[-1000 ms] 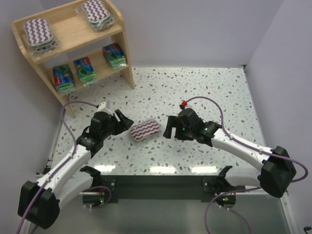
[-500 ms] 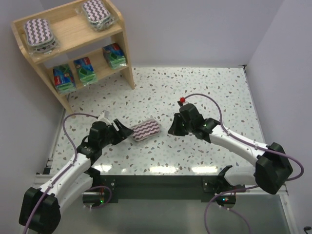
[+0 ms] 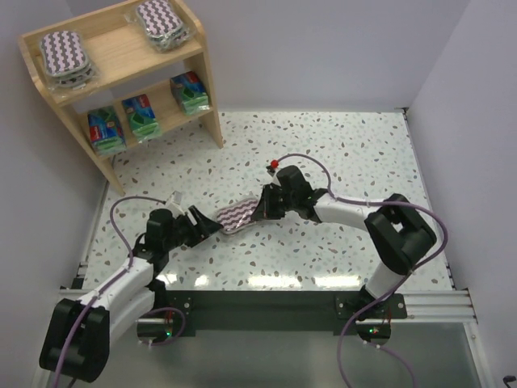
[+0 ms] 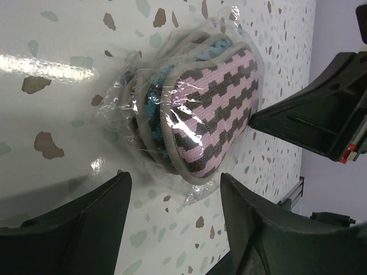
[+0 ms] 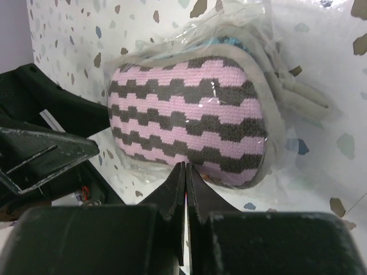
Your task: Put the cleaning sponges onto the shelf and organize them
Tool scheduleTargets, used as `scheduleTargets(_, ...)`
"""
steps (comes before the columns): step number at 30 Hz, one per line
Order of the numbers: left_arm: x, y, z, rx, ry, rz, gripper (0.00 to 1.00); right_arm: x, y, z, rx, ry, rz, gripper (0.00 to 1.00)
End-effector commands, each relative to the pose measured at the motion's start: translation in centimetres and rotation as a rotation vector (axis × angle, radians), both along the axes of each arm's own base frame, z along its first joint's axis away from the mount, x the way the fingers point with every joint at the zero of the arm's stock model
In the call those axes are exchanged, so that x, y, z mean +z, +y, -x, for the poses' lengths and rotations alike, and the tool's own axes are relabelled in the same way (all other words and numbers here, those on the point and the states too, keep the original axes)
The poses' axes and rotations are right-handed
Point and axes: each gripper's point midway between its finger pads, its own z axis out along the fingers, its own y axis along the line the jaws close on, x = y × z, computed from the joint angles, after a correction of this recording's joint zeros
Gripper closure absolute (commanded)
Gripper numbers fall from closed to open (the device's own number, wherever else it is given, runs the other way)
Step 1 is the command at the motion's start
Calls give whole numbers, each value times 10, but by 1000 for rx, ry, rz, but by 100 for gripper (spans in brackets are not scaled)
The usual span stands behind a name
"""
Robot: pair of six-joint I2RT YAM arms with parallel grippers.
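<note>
In front of the shelf [image 3: 121, 69], well apart from it: zigzag pack [image 3: 237, 217] on table [image 3: 339, 162]. Left gripper [image 4: 172, 189] jaws apart; right gripper [image 5: 185, 167] jaws together at wrap edge. Likely light, soft, with slippery film; grip across the body.

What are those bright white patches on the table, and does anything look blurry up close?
Top view: glare in bright patches along the front edge of the table, everything else sharp. Left wrist view: a glare streak on the table, glints on the wrap of the sponge pack, and the left hand soft-edged. Right wrist view: the pack is sharp, the right hand softer in the foreground.
</note>
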Motion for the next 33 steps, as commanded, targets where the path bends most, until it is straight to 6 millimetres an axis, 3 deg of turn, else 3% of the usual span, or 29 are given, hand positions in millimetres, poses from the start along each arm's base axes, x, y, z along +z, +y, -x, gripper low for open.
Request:
scheduleTargets(1, 19, -9, -8, -51, -118, 45, 32, 23, 16, -24, -3, -68, -116, 100)
scheduleTargets(11, 2, 4, -25, 34, -125, -7, 31, -11, 7, -27, -24, -19, -57, 100)
scheduleTargets(15, -1, -3, -26, 6, -87, 15, 31, -11, 7, -25, -17, -16, -57, 100)
scheduleTargets(23, 20, -10, -31, 16, -156, 85, 30, -14, 11, -25, -1, -2, -69, 100)
scheduleTargets(29, -4, -18, -29, -24, -82, 72, 30, -15, 15, -25, 14, 8, -78, 100)
scheduleTargets(32, -12, -23, -29, -51, -59, 77, 37, -18, 16, -25, 21, 19, -74, 100)
scheduleTargets(33, -12, -25, -30, -59, -61, 82, 44, -16, 16, -25, 26, 19, -76, 100)
